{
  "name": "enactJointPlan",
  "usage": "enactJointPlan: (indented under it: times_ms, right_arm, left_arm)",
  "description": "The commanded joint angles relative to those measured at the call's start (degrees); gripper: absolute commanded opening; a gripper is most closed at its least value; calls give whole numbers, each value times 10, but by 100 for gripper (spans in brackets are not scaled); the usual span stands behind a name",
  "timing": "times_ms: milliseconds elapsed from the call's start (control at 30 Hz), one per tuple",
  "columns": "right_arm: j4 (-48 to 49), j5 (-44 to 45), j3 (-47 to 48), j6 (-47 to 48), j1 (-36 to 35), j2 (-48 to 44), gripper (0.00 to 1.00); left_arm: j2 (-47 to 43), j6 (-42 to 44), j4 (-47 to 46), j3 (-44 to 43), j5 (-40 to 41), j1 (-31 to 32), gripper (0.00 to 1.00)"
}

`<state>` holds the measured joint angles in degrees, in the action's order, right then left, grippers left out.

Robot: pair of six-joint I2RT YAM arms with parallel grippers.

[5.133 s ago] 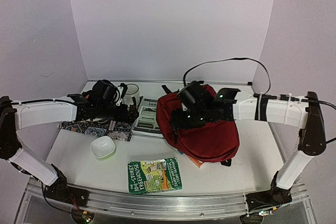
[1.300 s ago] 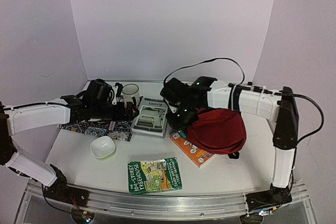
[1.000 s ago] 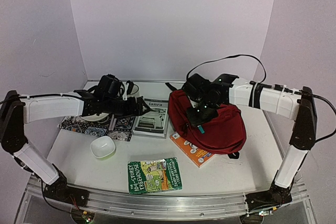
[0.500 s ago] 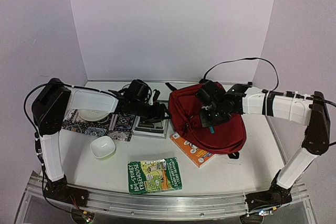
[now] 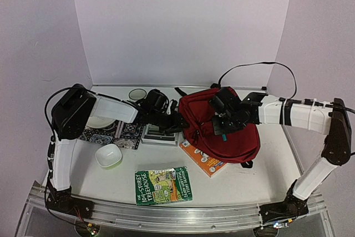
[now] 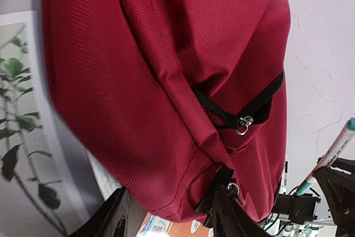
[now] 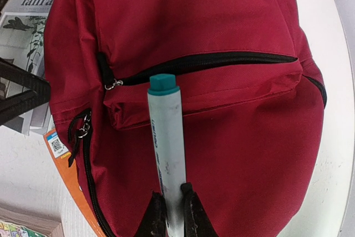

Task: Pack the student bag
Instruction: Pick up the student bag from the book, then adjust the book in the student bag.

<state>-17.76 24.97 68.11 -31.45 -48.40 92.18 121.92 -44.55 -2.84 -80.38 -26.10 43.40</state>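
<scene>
The dark red student bag (image 5: 238,142) lies at centre right, its black front zipper (image 7: 205,62) open. My left gripper (image 5: 178,120) is at the bag's left side. In the left wrist view its fingers (image 6: 113,217) are apart, either side of the bag's (image 6: 138,81) lower corner and a zipper pull (image 6: 232,188); the gripper (image 6: 169,215) is open. My right gripper (image 7: 171,203) hovers over the bag (image 7: 222,26), shut on a white marker (image 7: 166,154) with a teal cap pointing toward the front pocket.
An orange book (image 5: 202,162) lies partly under the bag. A green Treehouse book (image 5: 162,185) sits near the front edge, a white bowl (image 5: 108,155) to its left. A grey book (image 5: 155,134), patterned cloth (image 5: 119,131), plate (image 5: 100,121) and mug (image 5: 137,94) lie behind.
My left arm has stretched right, from over the patterned cloth to the bag's left corner, and its jaws have narrowed. The right gripper carried the marker over the bag's top.
</scene>
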Motion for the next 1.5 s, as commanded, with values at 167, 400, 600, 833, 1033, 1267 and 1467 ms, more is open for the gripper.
enactJointPlan:
  times_ms: [167, 400, 600, 833, 1033, 1267, 1467]
  right_arm:
    - [3, 23, -23, -13, 0, -38, 0]
    - [17, 8, -38, -18, 6, -48, 0]
    - [32, -12, -56, -25, 17, -69, 0]
    - [46, -46, -64, -29, 19, -87, 0]
    - [56, -72, -70, -40, 23, -107, 0]
    - [88, -184, -94, -78, 56, -122, 0]
    - [142, -308, -124, -119, 75, -77, 0]
  left_arm:
    - [51, -42, -33, -31, -10, 7, 40]
    - [34, -45, -48, -30, -3, 8, 2]
    - [-4, -42, -58, -18, 5, 10, 0]
    - [-88, -29, -58, 23, 36, 19, 0]
    - [-169, -8, -57, 66, 65, 19, 0]
    - [-255, 9, -48, 163, 104, 31, 0]
    - [-268, 25, -48, 223, 111, 39, 0]
